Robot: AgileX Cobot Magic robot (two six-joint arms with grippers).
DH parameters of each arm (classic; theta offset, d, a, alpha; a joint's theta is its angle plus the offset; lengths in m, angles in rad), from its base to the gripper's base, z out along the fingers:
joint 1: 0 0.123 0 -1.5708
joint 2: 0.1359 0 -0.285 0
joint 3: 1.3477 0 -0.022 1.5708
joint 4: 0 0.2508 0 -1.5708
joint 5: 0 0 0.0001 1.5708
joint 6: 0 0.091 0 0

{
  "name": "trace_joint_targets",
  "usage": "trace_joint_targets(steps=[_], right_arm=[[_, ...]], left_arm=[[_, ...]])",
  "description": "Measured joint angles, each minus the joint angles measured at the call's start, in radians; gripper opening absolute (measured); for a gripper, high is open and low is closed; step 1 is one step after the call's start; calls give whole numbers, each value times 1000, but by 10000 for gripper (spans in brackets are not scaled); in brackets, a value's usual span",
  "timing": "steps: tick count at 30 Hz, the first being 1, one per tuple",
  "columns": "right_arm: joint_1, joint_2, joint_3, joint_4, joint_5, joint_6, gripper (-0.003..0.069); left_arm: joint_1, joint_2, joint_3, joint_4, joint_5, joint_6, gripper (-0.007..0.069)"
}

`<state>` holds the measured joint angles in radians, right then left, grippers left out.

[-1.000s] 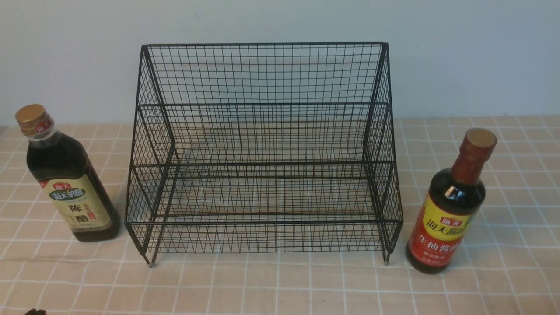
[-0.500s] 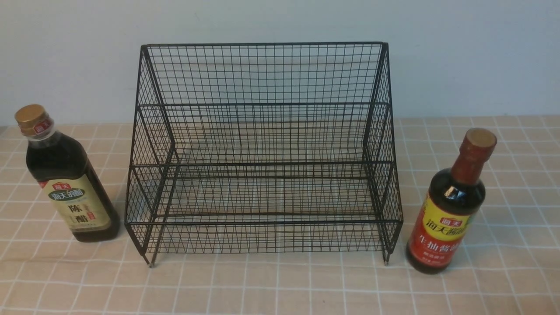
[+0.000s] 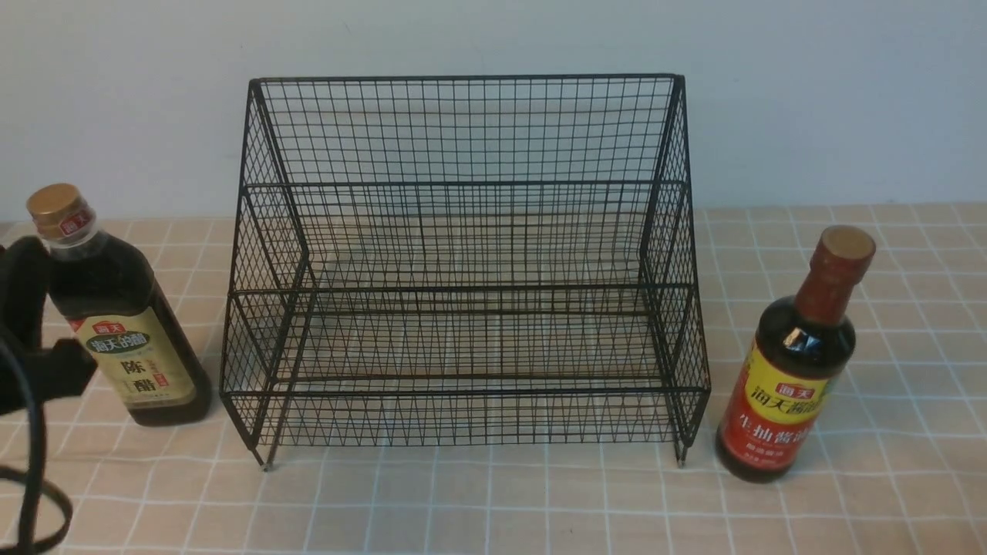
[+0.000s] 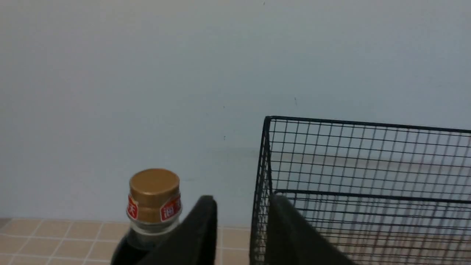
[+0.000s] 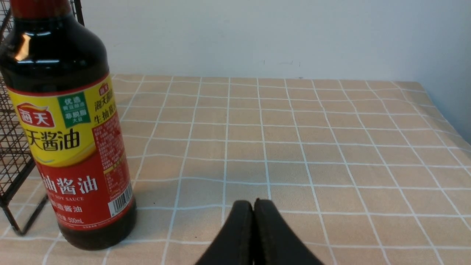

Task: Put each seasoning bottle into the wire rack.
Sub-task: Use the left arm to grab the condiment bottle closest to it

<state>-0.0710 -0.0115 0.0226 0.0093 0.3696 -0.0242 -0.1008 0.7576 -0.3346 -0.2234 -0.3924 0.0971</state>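
Observation:
The squarish bottle (image 3: 123,324) with gold cap and beige-green label stands upright left of the wire rack (image 3: 463,262). The round bottle (image 3: 794,362) with red-yellow label and brown-red cap stands upright right of the rack. The rack holds nothing. My left gripper (image 3: 38,324) is at the left edge, close beside the squarish bottle. In the left wrist view it (image 4: 241,221) is open and empty, between the gold cap (image 4: 154,191) and the rack (image 4: 368,184). My right gripper (image 5: 254,206) is shut and empty, low over the cloth, to one side of the round bottle (image 5: 70,129).
A beige checked cloth (image 3: 540,509) covers the table, with a pale wall (image 3: 848,100) right behind the rack. A black cable (image 3: 31,462) loops at the front left. The table's right edge (image 5: 441,117) shows in the right wrist view.
My left gripper has come up into the front view from the bottom left and now sits beside the squarish bottle. The bottles and the rack have not moved.

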Motion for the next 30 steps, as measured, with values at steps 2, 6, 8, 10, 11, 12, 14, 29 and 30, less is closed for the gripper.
trace_joint_targets(steps=[2,6,8,10,11,12,14,29,30], right_arm=[[0,0,0,0,0,0,-15],[0,0,0,0,0,0,-15],[0,0,0,0,0,0,-15],[0,0,0,0,0,0,-15],[0,0,0,0,0,0,-15],[0,0,0,0,0,0,-15],[0,0,0,0,0,0,-15],[0,0,0,0,0,0,-15],[0,0,0,0,0,0,-15]], left_arm=[[11,52,-28,-53,-31,48,323],[41,163,-97,-176,-89,160,463],[56,219,-130,-228,-98,207,519],[69,301,-169,-274,-104,237,559],[73,339,-188,-284,-105,240,568],[75,369,-200,-288,-107,245,572],[76,410,-216,-291,-109,246,574],[76,607,-248,-248,-190,253,301],[76,607,-248,-241,-187,253,304]])
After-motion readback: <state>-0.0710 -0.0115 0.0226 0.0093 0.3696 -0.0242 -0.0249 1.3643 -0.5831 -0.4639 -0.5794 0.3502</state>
